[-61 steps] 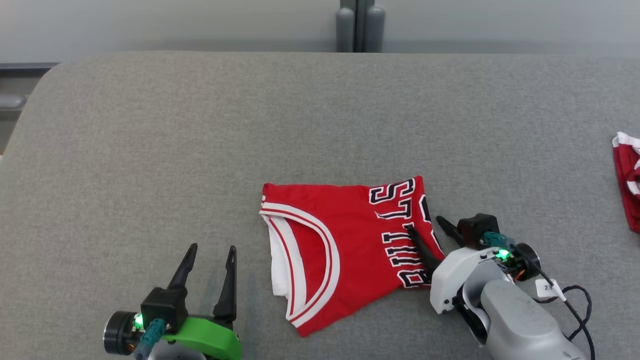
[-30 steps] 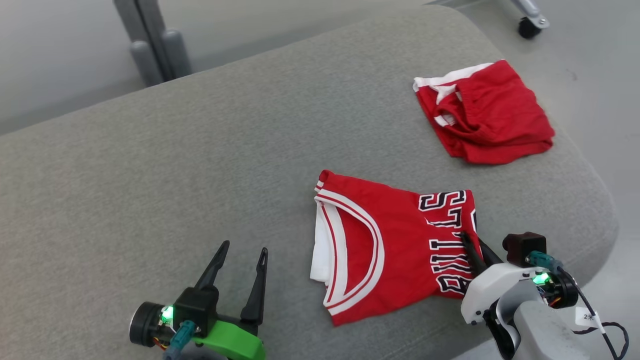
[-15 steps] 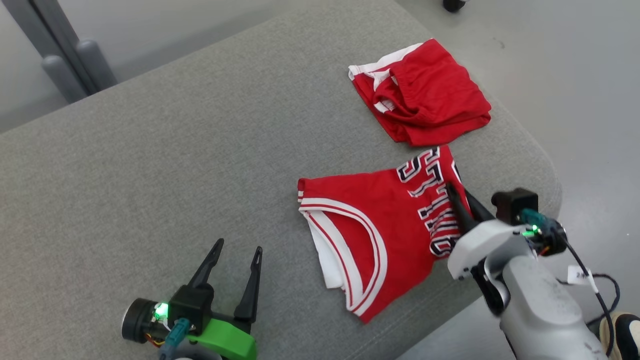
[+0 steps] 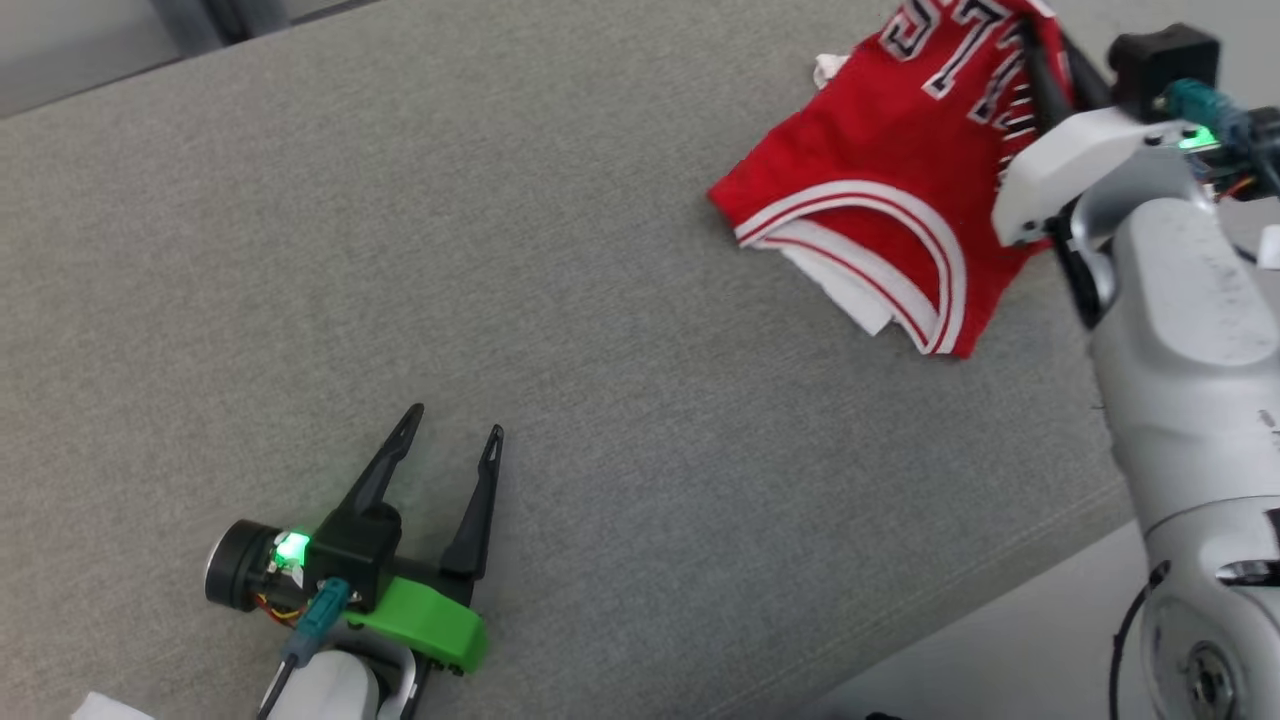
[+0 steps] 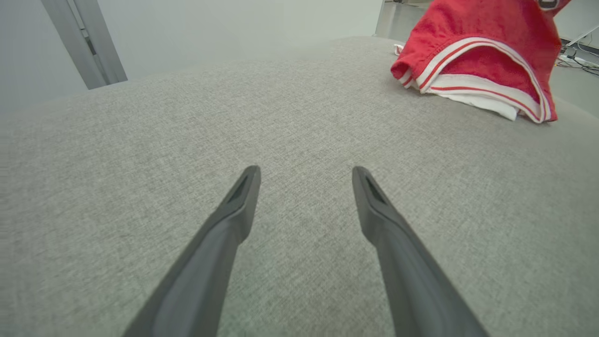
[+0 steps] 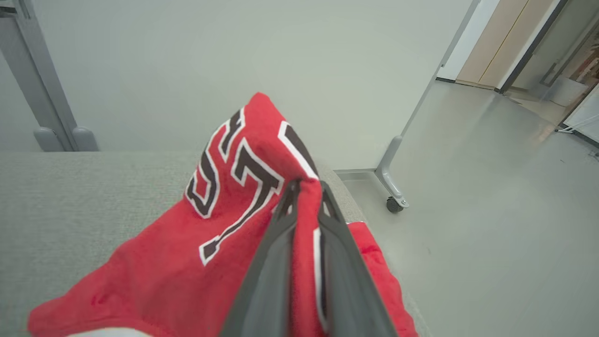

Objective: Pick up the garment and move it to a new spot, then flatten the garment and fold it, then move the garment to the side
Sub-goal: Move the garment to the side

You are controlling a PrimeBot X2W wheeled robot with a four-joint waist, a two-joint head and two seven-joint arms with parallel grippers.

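Observation:
The garment (image 4: pixel 880 170), a folded red jersey with white-and-red striped edging and white-outlined dark lettering, is at the upper right of the head view. My right gripper (image 4: pixel 1045 60) is shut on its lettered edge and holds that edge up, while the striped end trails on the grey cushion (image 4: pixel 560 300). In the right wrist view the cloth (image 6: pixel 187 262) bunches between the closed fingers of the right gripper (image 6: pixel 309 186). My left gripper (image 4: pixel 455 420) stands open above bare cushion at the lower left, well apart from the garment (image 5: pixel 468 23). Nothing lies between the tips of the left gripper (image 5: pixel 306 171).
A scrap of white cloth (image 4: pixel 825 68) peeks out behind the garment. More red fabric (image 6: pixel 374 248) lies under the right fingers near the cushion's end. The cushion's edge (image 4: pixel 1000 570) drops to grey floor at the lower right. A caster leg (image 6: pixel 393 203) stands on the floor.
The head camera has swung, so the whole picture has shifted. My right gripper has raised the garment's lettered edge off the cushion. The left gripper stays open.

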